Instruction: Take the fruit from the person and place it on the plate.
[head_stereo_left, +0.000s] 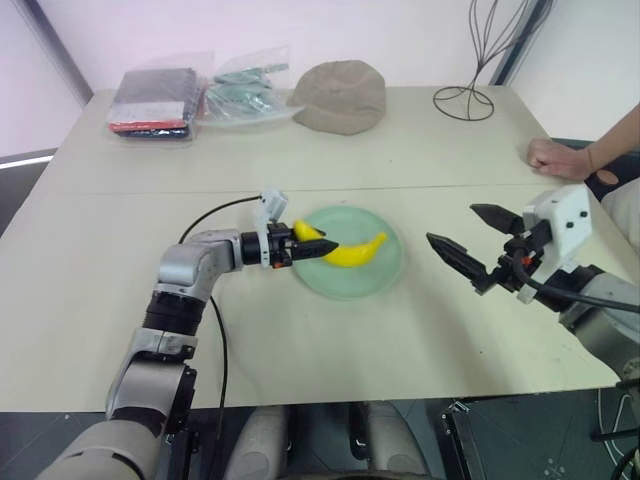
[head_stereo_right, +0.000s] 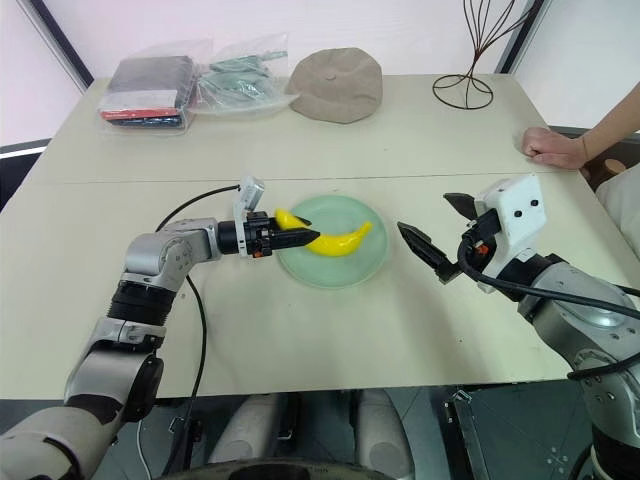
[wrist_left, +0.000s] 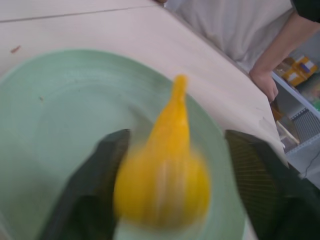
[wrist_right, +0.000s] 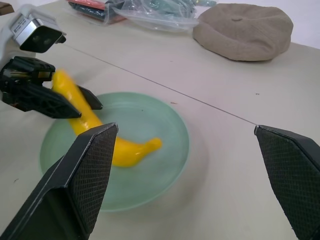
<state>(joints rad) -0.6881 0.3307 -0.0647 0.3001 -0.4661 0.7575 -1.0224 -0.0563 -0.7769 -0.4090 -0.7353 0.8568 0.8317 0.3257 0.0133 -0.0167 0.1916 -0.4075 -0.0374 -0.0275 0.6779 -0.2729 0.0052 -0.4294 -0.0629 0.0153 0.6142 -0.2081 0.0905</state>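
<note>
Your banana (head_stereo_right: 335, 240) lies on the mint-green plate (head_stereo_right: 365, 270) mid-bench, its blunt end between your left gripper's (head_stereo_right: 296, 236) spread fingers, which look released around it. Your right gripper (head_stereo_right: 440, 236) hovers beside the plate, fingers wide apart, empty. The person's hand (head_stereo_right: 552, 148) rests at the bench's (head_stereo_right: 420, 150) far right edge.

Robot lab: bare test table (head_stereo_left: 300, 330)

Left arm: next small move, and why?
Probably back the left gripper straight off. Its fingers stand spread on either side of the banana, whose far end already lies on the plate, so the drop looks done.
</note>
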